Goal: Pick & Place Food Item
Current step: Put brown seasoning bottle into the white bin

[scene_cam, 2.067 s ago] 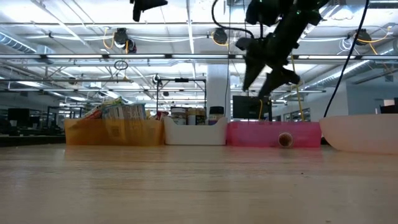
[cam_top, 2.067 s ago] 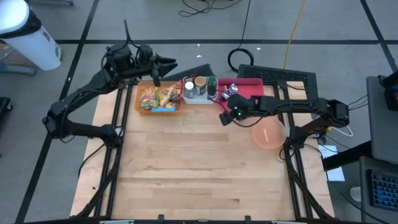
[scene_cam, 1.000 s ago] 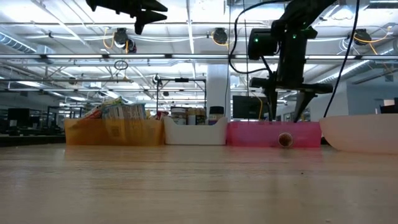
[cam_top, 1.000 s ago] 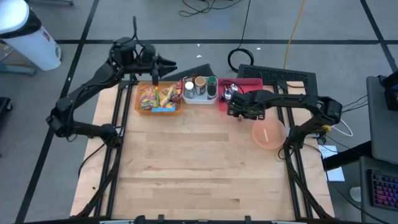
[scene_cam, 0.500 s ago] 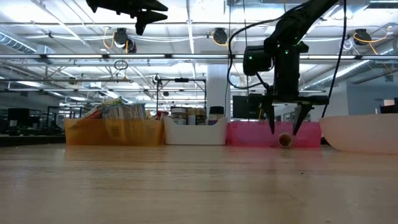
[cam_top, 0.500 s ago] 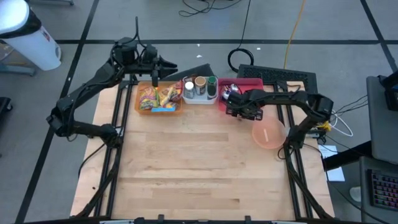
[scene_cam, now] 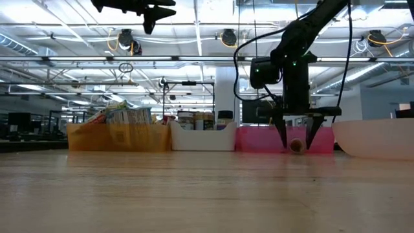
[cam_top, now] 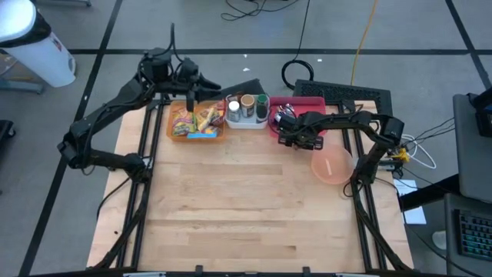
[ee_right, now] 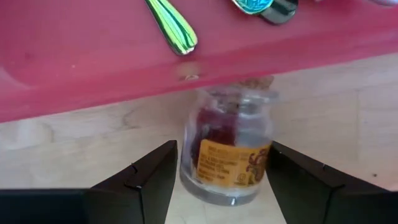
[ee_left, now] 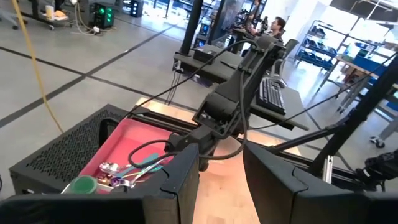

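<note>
Now keep your right end effector (ee_right: 221, 180) spread and straddling the small jar (ee_right: 227, 152) lying on the tabletop (cam_top: 231, 192) just against the pink tray's (ee_right: 93, 68) near wall, lower until both fingers flank its body, then squeeze gently.

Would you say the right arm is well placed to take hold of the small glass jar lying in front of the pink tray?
Probably yes. The right tool is open with a finger on each side of the glass jar, which lies on the table against the pink tray; nothing else sits between them.
</note>
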Action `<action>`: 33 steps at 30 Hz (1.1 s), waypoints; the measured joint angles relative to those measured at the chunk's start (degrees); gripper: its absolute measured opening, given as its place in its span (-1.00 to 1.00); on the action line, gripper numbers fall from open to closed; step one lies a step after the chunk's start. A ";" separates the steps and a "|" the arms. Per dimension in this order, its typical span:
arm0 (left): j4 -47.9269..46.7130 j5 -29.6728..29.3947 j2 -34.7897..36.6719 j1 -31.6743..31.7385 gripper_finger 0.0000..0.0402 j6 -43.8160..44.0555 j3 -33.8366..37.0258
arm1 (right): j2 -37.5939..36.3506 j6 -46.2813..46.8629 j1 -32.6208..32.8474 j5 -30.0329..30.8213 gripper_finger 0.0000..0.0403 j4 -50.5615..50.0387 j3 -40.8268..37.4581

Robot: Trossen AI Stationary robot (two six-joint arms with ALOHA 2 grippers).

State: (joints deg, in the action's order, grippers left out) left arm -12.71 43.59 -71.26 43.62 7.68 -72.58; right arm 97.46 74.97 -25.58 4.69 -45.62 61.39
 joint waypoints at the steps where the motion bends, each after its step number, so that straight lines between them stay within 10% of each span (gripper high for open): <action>1: 0.00 0.00 0.00 -0.22 -0.35 0.00 0.00 | 0.02 -0.53 -0.02 0.19 0.12 -0.03 0.00; 18: 0.09 0.01 0.02 -0.64 -0.35 -0.07 0.00 | -0.71 -4.00 -0.12 -0.22 -0.10 1.17 0.00; 33: 0.11 0.01 0.04 -0.60 -0.35 -0.35 0.00 | -4.38 -4.79 11.43 4.32 -0.11 21.44 0.02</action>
State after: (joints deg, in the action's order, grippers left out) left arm -12.60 43.59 -71.22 43.02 7.33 -72.58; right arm 93.08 70.17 -14.15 9.01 -24.17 61.41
